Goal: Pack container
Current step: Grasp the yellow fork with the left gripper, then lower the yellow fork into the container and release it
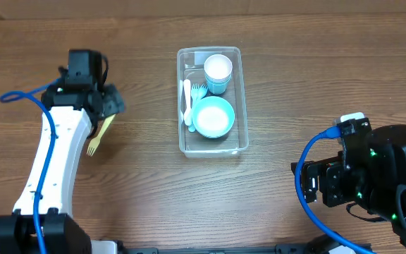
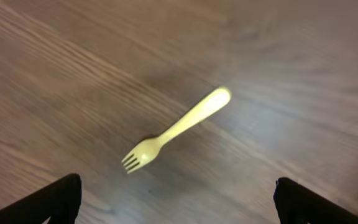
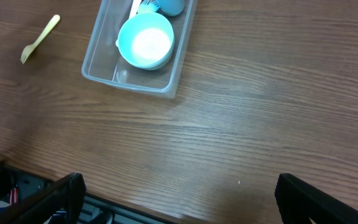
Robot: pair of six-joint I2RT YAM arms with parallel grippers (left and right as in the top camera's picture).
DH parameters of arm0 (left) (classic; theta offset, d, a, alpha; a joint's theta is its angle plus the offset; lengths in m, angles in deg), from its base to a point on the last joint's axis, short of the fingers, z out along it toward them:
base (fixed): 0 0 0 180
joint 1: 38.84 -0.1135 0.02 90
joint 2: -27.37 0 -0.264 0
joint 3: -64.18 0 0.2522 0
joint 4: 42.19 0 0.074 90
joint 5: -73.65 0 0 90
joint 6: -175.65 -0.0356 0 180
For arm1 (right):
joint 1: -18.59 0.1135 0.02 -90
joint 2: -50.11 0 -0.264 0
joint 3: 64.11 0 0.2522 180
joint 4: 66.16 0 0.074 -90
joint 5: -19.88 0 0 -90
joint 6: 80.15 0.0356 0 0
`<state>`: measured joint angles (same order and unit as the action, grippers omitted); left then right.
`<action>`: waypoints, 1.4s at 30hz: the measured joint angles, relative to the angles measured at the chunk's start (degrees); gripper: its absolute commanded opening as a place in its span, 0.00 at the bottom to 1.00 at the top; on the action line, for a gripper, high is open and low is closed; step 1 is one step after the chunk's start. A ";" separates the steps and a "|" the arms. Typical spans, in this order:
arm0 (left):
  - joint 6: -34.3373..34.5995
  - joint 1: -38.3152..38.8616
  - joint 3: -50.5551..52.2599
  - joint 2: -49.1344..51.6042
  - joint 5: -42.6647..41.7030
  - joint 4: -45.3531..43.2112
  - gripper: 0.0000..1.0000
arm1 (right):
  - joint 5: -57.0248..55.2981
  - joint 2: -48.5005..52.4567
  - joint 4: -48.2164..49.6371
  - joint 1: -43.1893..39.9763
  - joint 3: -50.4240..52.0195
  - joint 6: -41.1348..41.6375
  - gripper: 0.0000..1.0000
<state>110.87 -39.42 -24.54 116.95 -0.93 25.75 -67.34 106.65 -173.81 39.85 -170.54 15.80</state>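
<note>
Container (image 1: 245, 106) sits at the table's (image 1: 309, 77) centre, towards the far edge, with a strip of bare wood behind it. There is open wood on all four sides, more to the L and R than behind. Its long axis runs far-to-near in the overhead view, open side up. In the R wrist view it lies skewed, with a near corner (image 3: 135, 84) closest to the camera.

Inside it, a cup (image 1: 218, 70) is at the far end and a bowl (image 1: 213, 117) at the near end, both teal. A white utensil (image 1: 186, 102) and a small teal fork (image 1: 198, 92) lie along the L wall.

A yellow fork (image 1: 97, 135) lies well L of the container, apart from it, tines towards the near edge and handle slanting up-right.

L arm (image 1: 51, 152) stretches from the near-left base straight towards the far edge, wrist bent down. L end effector (image 2: 179, 202) is spread wide over the fork (image 2: 178, 127), holding nothing.

R arm (image 1: 379, 180) is folded up at the near-right corner, far from the container. R end effector (image 3: 179, 199) is also spread apart and empty, over bare wood.
</note>
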 measured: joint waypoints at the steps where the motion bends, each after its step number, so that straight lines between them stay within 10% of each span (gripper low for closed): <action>1: -2.27 -0.50 1.20 0.11 -0.74 -1.81 0.97 | 0.00 0.00 0.00 0.00 0.00 -0.02 1.00; 7: -18.84 -1.03 4.55 4.13 -4.11 -11.30 0.88 | 0.00 0.00 0.00 0.00 0.00 -0.02 1.00; 22: -26.99 -4.76 4.87 22.27 -11.91 -21.29 0.80 | 0.00 0.00 -0.02 0.00 0.00 0.00 1.00; 30: -29.07 -4.76 4.83 23.28 -15.96 -23.98 0.29 | 0.00 0.00 0.00 0.00 0.00 0.00 1.00; 42: -27.23 -4.76 4.57 23.34 -16.06 -23.82 0.04 | 0.00 0.00 0.00 0.00 0.00 0.00 1.00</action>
<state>83.63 -44.19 -19.97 140.30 -16.99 1.92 -67.34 106.65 -173.81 39.85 -170.54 15.80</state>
